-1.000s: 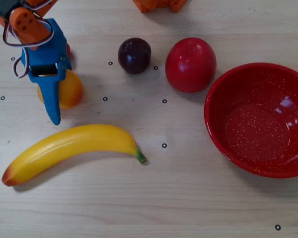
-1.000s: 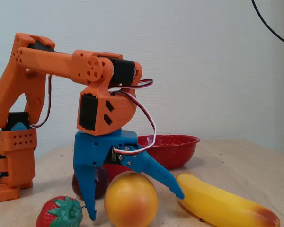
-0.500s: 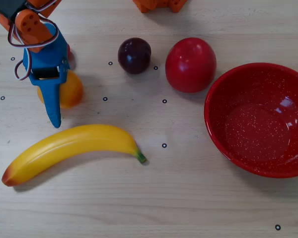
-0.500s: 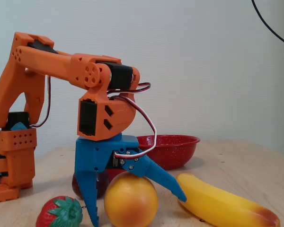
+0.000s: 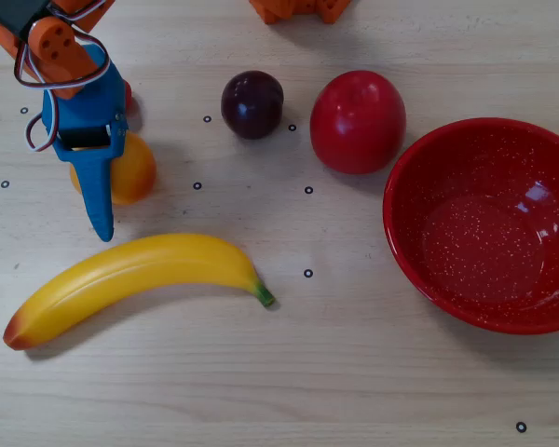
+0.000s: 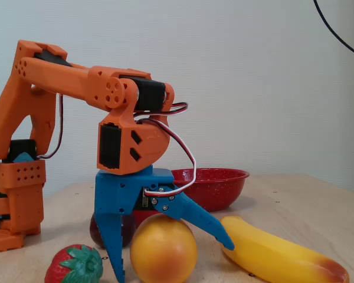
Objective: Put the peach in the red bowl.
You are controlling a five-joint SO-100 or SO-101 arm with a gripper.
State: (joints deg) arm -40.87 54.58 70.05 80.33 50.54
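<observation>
Below the blue plastic gripper (image 6: 174, 259), its 2 jaws spread wide to either side, sits the peach (image 6: 163, 248): round, glossy, orange-yellow, resting on the pale wood-grain table (image 5: 354, 372). From the peach, the speckled, glossy red bowl (image 5: 489, 223) lies well apart, right of the smooth curved banana (image 5: 135, 279) in the overhead view.

The banana (image 5: 135, 279) lies flat on the wooden bench (image 5: 354, 372), stem end toward the right in the overhead view. Beyond its stem end rests the dark plum (image 5: 252, 104), with the red apple (image 5: 358, 121) just right of the plum. In the fixed view, a strawberry (image 6: 75, 265) sits left of the banana.
</observation>
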